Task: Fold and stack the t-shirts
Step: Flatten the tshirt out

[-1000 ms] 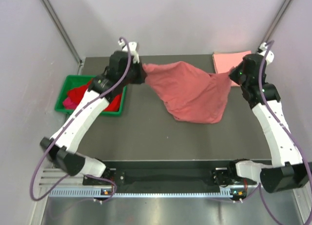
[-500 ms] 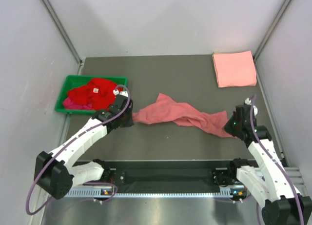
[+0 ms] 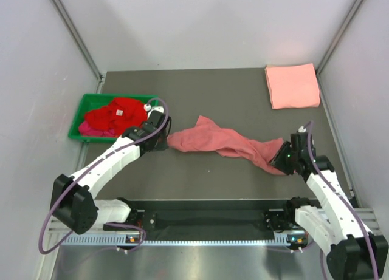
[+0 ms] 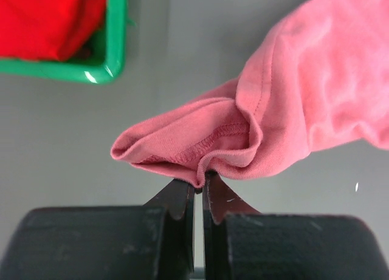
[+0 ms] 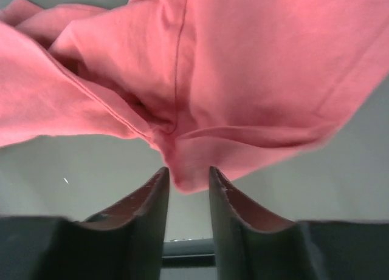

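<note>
A dusty rose-red t-shirt (image 3: 225,143) lies bunched in a long strip across the middle of the table. My left gripper (image 3: 165,140) is at its left end, jaws closed on the hem (image 4: 213,143), as the left wrist view (image 4: 199,181) shows. My right gripper (image 3: 281,161) is at the right end. In the right wrist view (image 5: 188,174) its jaws stand apart with a tip of the shirt (image 5: 243,67) hanging loose between them. A folded salmon pink t-shirt (image 3: 292,85) lies at the back right. A bright red t-shirt (image 3: 115,116) and a magenta one (image 3: 85,129) fill the bin.
The green plastic bin (image 3: 78,117) stands at the left edge of the table, close to my left arm; its corner shows in the left wrist view (image 4: 115,49). Walls enclose the table on the left, back and right.
The shirt was held stretched high between both grippers, then lowered to the table in a strip. Since then the right gripper has shifted slightly left and the left slightly right, slackening it.
</note>
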Available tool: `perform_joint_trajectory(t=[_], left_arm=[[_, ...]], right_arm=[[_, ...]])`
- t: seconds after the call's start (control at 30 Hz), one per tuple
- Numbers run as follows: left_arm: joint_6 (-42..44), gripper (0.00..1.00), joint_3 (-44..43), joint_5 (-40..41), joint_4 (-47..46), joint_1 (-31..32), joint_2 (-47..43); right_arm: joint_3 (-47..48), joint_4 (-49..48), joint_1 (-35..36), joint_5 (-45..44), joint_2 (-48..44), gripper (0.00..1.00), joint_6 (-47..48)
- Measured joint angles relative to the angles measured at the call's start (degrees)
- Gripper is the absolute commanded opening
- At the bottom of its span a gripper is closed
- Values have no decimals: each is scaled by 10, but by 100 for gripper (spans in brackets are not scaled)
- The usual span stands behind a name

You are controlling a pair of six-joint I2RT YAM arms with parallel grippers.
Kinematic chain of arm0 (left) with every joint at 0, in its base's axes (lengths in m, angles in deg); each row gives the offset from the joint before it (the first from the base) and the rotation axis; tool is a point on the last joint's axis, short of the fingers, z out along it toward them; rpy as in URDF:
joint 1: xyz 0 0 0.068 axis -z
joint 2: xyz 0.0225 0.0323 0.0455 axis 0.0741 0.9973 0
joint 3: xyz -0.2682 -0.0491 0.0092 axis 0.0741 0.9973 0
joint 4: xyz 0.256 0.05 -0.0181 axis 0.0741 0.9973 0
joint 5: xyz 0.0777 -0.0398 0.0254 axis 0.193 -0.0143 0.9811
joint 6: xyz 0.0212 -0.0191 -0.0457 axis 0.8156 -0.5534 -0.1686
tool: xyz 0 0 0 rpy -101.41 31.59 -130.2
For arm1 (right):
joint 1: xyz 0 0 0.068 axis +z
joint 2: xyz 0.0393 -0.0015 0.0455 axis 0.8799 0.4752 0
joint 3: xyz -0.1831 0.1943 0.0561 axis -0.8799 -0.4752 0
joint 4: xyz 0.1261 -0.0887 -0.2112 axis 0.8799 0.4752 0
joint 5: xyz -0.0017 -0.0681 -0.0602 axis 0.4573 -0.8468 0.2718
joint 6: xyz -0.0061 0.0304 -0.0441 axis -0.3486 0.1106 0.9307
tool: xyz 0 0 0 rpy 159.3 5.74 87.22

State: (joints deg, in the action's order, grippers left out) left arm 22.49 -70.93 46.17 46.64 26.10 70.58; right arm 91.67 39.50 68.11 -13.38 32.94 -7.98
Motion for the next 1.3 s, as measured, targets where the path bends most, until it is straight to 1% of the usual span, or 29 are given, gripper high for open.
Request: perform_joint_trajectory(t=[0.03, 0.13, 0.2, 0.27, 0.33, 0.43, 0.47, 0.53, 0.67, 0.93, 1.0, 1.23, 1.27, 1.3], left_arm=[[1, 0, -9, 9, 2, 0, 4], [11, 0, -28, 36, 6, 0, 13], [16, 0, -30, 54, 9, 0, 13], [19, 0, -30, 61, 11, 0, 13], [22, 0, -30, 67, 11, 0, 13], [28, 0, -30, 83, 8, 0, 16], [30, 0, -31, 87, 8, 0, 18], [31, 0, -39, 91, 11, 0, 29], [41, 0, -52, 75, 6, 0, 37], [50, 0, -53, 16, 2, -1, 27], [52, 0, -50, -2, -6, -2, 21], [63, 0, -42, -37, -14, -4, 16], [65, 0, -42, -38, -14, -4, 15], [68, 0, -41, -38, -14, -5, 14]], right_arm=[[-1, -7, 0, 10, 12, 45, 3], [-3, -4, 0, 10, 23, 50, 5], [-2, -2, -5, -7, 21, 50, 5], [4, -1, -22, -22, 27, 45, 6], [9, -12, -73, -20, 50, 42, 10], [8, -37, -167, -9, 111, 41, 20], [8, -46, -191, -10, 134, 41, 24], [8, -56, -215, -12, 174, 41, 30], [8, -63, -230, -28, 215, 42, 44], [8, -100, -259, -78, 214, 43, 58], [9, -113, -261, -87, 219, 40, 64], [17, -154, -263, -108, 284, 37, 77], [16, -163, -263, -111, 286, 36, 78], [16, -170, -263, -112, 288, 31, 78]])
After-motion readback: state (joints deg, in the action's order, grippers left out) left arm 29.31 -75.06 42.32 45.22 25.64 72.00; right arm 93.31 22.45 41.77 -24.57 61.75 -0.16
